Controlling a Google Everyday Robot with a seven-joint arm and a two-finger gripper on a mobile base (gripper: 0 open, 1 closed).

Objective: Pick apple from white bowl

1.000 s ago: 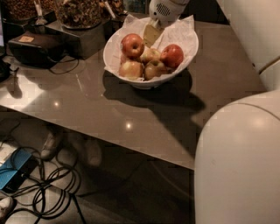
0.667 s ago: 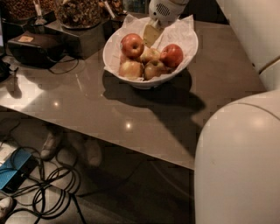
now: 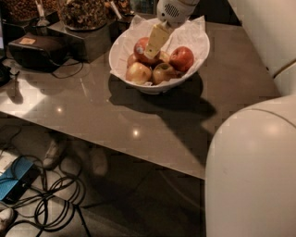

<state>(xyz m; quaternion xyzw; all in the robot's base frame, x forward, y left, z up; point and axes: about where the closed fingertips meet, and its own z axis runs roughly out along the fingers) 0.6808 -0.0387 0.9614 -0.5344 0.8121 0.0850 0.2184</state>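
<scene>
The white bowl (image 3: 194, 34), lined with crinkled white paper, stands at the back of the grey table (image 3: 138, 120). The dark-red apple (image 3: 140, 51) lies at the bowl's back left. A smaller, brighter red apple (image 3: 182, 58) lies at the right, and yellow-pink apples (image 3: 138, 72) lie in front. My gripper (image 3: 155, 44) reaches down from the top edge of the view into the bowl. Its pale yellow tip lies right over the dark-red apple's right side and hides part of it. I cannot see whether it touches the apple.
Dark containers with dried snacks (image 3: 83, 14) and a black box (image 3: 34, 48) stand at the table's back left. Cables (image 3: 51, 203) and a blue device (image 3: 16, 183) lie on the floor below. My white body (image 3: 254, 171) fills the right foreground.
My gripper has opened wide, and its tip now lies over the dark-red apple. The bowl and the other apples have not moved.
</scene>
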